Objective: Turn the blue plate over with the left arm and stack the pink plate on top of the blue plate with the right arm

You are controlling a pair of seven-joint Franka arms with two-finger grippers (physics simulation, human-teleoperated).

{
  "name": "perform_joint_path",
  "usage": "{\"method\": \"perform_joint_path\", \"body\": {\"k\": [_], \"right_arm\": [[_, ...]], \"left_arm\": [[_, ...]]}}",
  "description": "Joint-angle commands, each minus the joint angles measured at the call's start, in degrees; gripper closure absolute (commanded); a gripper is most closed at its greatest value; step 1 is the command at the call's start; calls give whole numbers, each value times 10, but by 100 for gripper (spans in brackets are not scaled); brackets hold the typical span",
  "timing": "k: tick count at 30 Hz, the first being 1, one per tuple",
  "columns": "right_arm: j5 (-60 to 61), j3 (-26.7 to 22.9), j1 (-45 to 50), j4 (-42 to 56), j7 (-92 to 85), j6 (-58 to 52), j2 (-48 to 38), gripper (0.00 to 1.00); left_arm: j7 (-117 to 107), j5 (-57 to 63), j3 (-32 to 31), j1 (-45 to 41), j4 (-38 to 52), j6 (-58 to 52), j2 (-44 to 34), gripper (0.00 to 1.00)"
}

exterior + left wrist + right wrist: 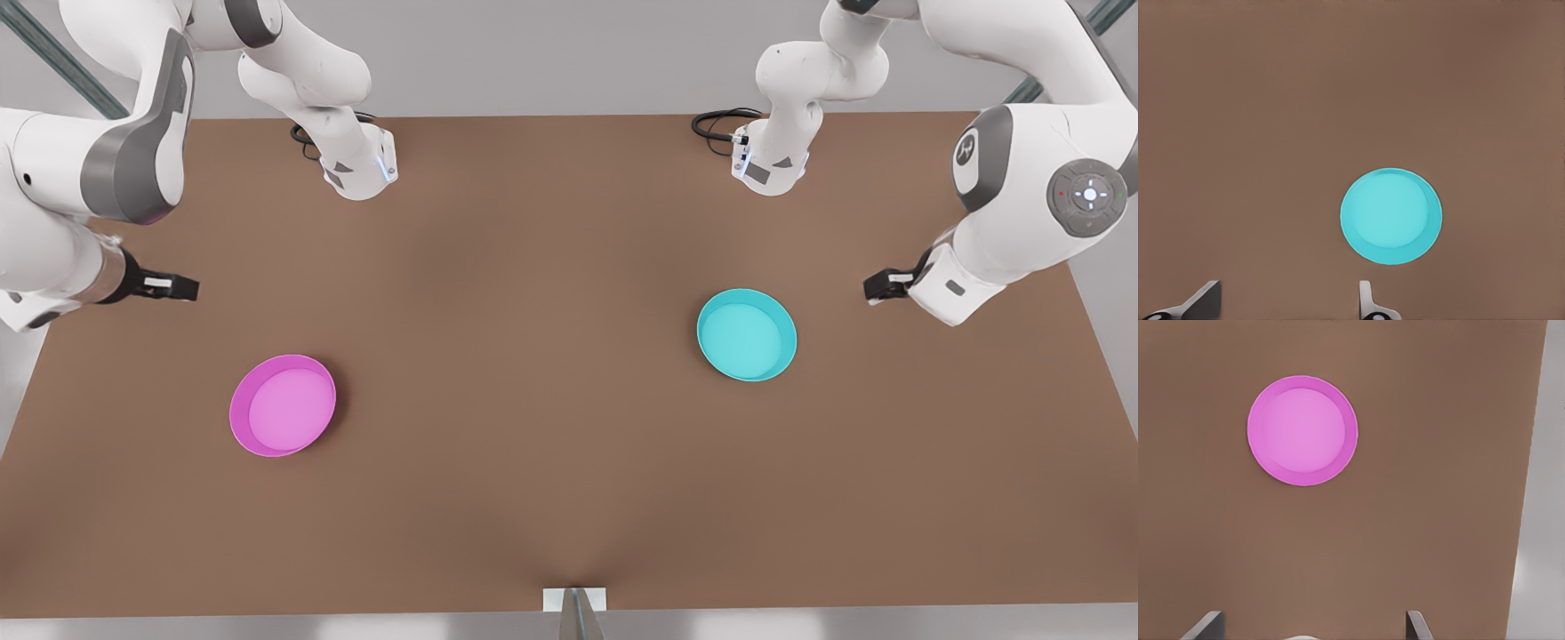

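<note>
Blue plate (747, 335): cyan-turquoise throughout, inside a shade paler than the rim, no pattern. Pink plate (283, 405): magenta rim, lighter pink inside, plain. Table (533, 400) flat brown, unmarked; both arms white with grey joint covers, left gripper (880, 286) and right gripper (178, 286) black, cables at the bases black.

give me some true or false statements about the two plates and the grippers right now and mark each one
1. The blue plate lies open side up on the table. True.
2. The pink plate is stacked on the blue plate. False: they lie far apart, pink towards the front view's left.
3. The left gripper is shut on the blue plate. False: it is open, above the table, and holds nothing.
4. The right gripper is open and empty. True.
5. Both plates touch the table. True.
</note>
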Motion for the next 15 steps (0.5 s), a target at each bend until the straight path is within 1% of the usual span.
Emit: {"method": "perform_joint_path", "body": {"k": [1,3,4,5,6,7,8,11,12,13,15], "right_arm": [[-4,0,0,0,-2,32,0,0],[-4,0,0,0,0,32,0,0],[-4,0,0,0,1,32,0,0],[-5,0,0,0,1,31,0,0],[-5,0,0,0,1,31,0,0],[-4,0,0,-1,1,30,0,0],[-4,0,0,-1,1,30,0,0],[-4,0,0,-2,2,30,1,0],[-5,0,0,-2,2,30,1,0],[-5,0,0,-2,2,30,1,0],[-4,0,-1,-3,3,30,2,0]], "left_arm": [[-35,0,0,0,1,24,0,0],[-39,1,2,0,-12,19,4,0],[-35,1,2,0,-59,18,20,0],[-32,-19,0,3,-71,18,51,0],[-23,-74,16,4,-72,28,85,0],[51,-83,19,5,-120,98,111,0],[124,-111,29,4,-208,201,104,0],[169,-148,40,4,-336,398,95,0],[243,-149,52,5,-339,398,110,0],[306,-195,78,6,-339,360,120,0],[285,-224,82,5,-339,350,128,0]]}}
